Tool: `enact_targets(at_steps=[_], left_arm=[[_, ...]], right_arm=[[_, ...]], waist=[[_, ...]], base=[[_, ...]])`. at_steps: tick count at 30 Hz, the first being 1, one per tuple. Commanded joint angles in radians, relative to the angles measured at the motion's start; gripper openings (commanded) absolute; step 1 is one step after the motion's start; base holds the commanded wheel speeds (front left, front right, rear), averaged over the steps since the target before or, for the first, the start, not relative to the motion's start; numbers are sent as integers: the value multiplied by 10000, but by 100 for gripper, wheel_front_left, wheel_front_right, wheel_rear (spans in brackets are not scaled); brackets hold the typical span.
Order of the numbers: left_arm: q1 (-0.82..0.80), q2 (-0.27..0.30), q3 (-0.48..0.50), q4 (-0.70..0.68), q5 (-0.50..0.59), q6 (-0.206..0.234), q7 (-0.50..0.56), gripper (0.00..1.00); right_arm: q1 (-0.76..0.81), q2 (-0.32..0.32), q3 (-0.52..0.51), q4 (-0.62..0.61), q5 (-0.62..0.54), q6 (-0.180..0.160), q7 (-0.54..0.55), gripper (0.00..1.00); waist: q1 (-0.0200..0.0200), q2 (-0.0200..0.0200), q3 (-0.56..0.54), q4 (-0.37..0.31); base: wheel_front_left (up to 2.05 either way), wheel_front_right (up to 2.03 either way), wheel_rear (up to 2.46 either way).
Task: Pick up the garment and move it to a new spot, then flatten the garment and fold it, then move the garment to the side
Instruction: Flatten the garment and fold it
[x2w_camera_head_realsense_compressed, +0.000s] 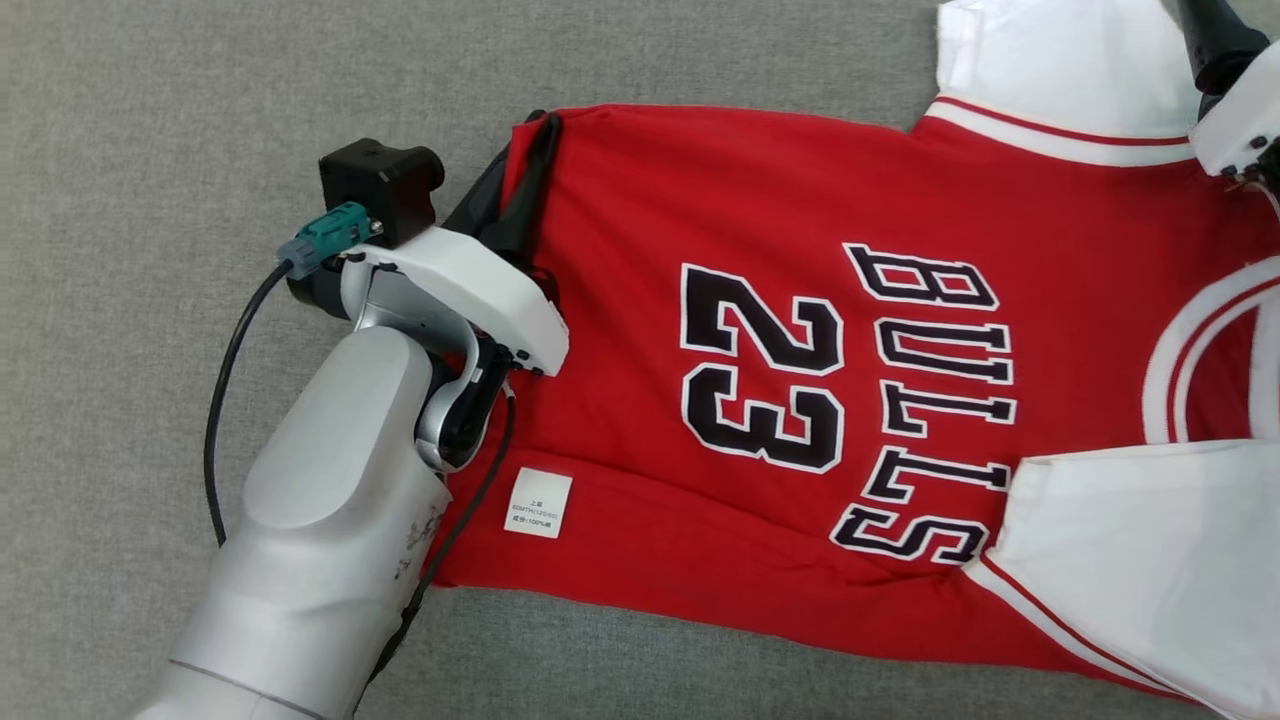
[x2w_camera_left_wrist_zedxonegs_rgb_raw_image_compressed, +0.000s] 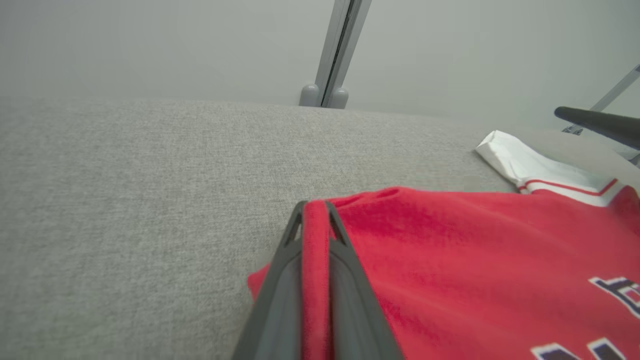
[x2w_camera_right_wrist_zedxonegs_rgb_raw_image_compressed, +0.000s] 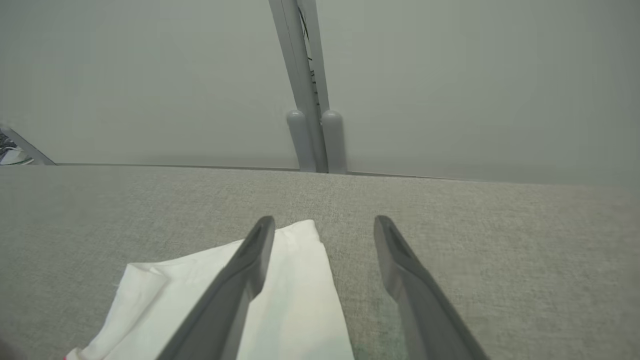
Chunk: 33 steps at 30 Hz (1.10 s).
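The garment (x2w_camera_head_realsense_compressed: 640, 190) is a red jersey with white sleeves, "BULLS" and "23" on it, lying mostly flat on the grey cloth surface (x2w_camera_head_realsense_compressed: 150, 120). My left gripper (x2w_camera_head_realsense_compressed: 545, 125) is shut on the red hem corner at the garment's far left. In the left wrist view that gripper (x2w_camera_left_wrist_zedxonegs_rgb_raw_image_compressed: 315, 206) pinches a strip of the garment's (x2w_camera_left_wrist_zedxonegs_rgb_raw_image_compressed: 475, 250) red cloth between its fingers. My right gripper (x2w_camera_right_wrist_zedxonegs_rgb_raw_image_compressed: 324, 223) stands open over the tip of the white sleeve (x2w_camera_right_wrist_zedxonegs_rgb_raw_image_compressed: 300, 300), which lies partly between its fingers. One of its dark fingers (x2w_camera_head_realsense_compressed: 1215, 45) shows at the top right of the head view.
A white care label (x2w_camera_head_realsense_compressed: 537, 503) sits near the hem. The grey cloth surface (x2w_camera_left_wrist_zedxonegs_rgb_raw_image_compressed: 125, 200) runs to a far edge, behind which stand a pale wall and a grey upright post (x2w_camera_right_wrist_zedxonegs_rgb_raw_image_compressed: 305, 140). The left arm's black cable (x2w_camera_head_realsense_compressed: 222, 400) hangs beside the forearm.
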<state>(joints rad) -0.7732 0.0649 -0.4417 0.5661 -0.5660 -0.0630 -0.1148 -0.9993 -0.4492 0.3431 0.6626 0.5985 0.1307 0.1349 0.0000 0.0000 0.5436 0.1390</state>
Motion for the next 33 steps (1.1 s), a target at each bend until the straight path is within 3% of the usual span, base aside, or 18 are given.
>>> enact_targets(at_steps=[1,11,12,13,14,23,33], left_arm=[[-265,26,-78,85,-91,-54,-35,0],[-489,-73,-612,477,-344,-200,-260,0],[-493,-78,-643,519,-370,-208,-297,0],[-500,-79,-669,568,-372,-213,-321,0],[-522,-84,-705,618,-387,-212,-332,0],[-395,46,-592,856,-609,-200,-589,0],[372,883,-281,80,-827,44,-469,0]], right_arm=[[-363,-96,264,410,111,0,276,100],[-1601,-175,1636,1968,600,-2,1317,100],[-1624,-136,1744,2051,692,-2,1391,84],[-1691,-144,1831,2084,747,-2,1356,19],[-1745,-163,1884,2131,830,0,1275,0],[-1626,-384,2408,1563,1675,-2,33,0],[-114,-1193,3028,-724,3110,0,-1530,0]], waist=[[0,0,309,338],[0,0,680,621],[0,0,693,625],[0,0,706,624],[0,0,711,624],[0,0,300,363],[0,0,-656,-402]], base=[[0,0,0],[0,0,0],[0,0,0],[0,0,0],[0,0,0],[0,0,0],[0,0,0]])
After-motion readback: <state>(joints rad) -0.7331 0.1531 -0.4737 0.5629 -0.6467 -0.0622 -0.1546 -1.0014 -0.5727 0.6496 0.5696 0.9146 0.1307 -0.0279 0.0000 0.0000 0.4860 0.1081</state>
